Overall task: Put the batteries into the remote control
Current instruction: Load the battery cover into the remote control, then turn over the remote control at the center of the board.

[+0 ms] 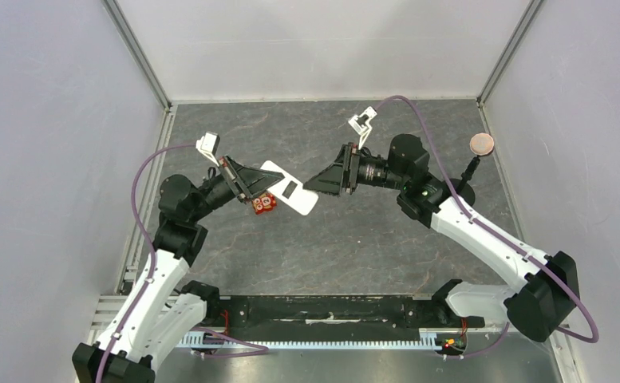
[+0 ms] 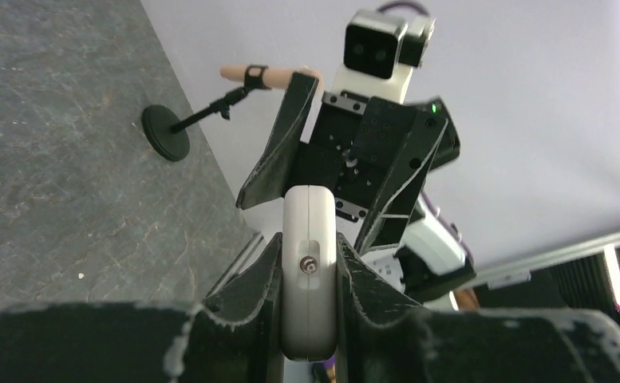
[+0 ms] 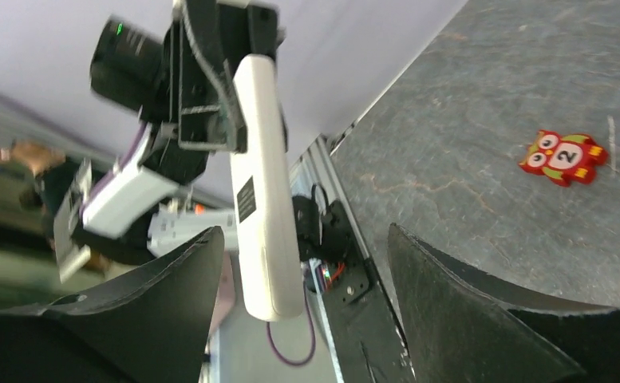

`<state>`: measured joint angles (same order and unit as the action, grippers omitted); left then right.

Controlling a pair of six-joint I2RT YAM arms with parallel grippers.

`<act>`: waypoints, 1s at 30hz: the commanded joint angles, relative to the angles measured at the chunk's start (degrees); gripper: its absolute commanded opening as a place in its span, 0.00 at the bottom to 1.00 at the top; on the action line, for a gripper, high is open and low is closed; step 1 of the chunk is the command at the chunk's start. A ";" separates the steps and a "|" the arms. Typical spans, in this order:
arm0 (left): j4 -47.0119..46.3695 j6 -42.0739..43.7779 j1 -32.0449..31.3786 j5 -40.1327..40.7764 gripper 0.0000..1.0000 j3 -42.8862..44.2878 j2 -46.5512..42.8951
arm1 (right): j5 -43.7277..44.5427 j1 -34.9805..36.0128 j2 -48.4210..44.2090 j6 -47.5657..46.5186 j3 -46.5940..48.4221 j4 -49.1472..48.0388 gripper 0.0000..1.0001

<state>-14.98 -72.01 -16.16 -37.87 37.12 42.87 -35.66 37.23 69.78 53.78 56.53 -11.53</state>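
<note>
The left fingers (image 2: 262, 275) are closed on the remote control (image 2: 310, 239), one pad against each of its broad faces, gripping it at one end so the rest of the white body sticks out past their tips. From the left wrist the remote shows edge-on, with a shallow recess and a small metal part in the narrow side facing the camera. It is held up off the bench (image 1: 370, 239), near the middle of the workspace, and slants from the left fingers toward the right arm. In the overhead view its plain white side faces up and a dark rectangular slot (image 1: 289, 189) shows on it.

The right fingers (image 3: 450, 303) are spread wide and hold nothing. They point at the free end of the remote, which sits in the gap between them. Whether either finger touches it cannot be told.

A small red owl figure (image 1: 264, 204) marked with a 2 lies flat on the bench just beside and below the left fingers. Well apart, by the right wall, a round brown disc (image 1: 482, 144) sits on a thin black stand with a round base
</note>
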 commanded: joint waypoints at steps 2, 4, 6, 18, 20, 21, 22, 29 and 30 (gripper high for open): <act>1.67 9.27 0.00 -11.37 0.02 7.00 1.13 | -16.26 0.03 1.83 -19.56 7.94 9.24 0.77; 5.46 12.92 -0.01 -13.57 0.02 9.05 1.56 | -20.23 0.05 2.17 -23.09 9.15 11.37 0.77; 7.53 14.91 -0.01 -14.91 0.02 10.46 2.12 | -22.86 0.12 1.81 -25.32 9.37 11.42 0.77; 7.58 18.32 -0.07 -20.42 0.02 11.67 3.01 | -20.34 3.91 3.69 -27.97 10.13 16.01 0.68; 7.60 18.91 -0.04 -20.67 0.02 11.52 2.96 | -18.78 4.86 4.17 -27.44 10.25 16.06 0.65; 7.60 19.05 -0.02 -20.73 0.02 11.49 2.87 | -18.04 5.18 4.44 -27.30 10.32 16.07 0.62; 7.60 19.30 -0.02 -20.91 0.02 11.52 2.89 | -17.56 5.30 4.61 -27.00 10.27 16.10 0.60; 7.64 20.23 -0.05 -22.16 0.02 11.13 2.25 | -16.28 5.54 5.92 -25.22 10.20 15.32 0.41; 7.60 20.24 -0.10 -22.12 0.02 11.04 2.24 | -16.28 5.65 6.00 -24.86 10.10 15.03 0.39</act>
<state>-5.67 -52.77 -16.03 -56.93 46.39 46.24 -55.22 42.76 74.83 28.36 64.64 5.34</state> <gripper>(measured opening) 0.271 0.429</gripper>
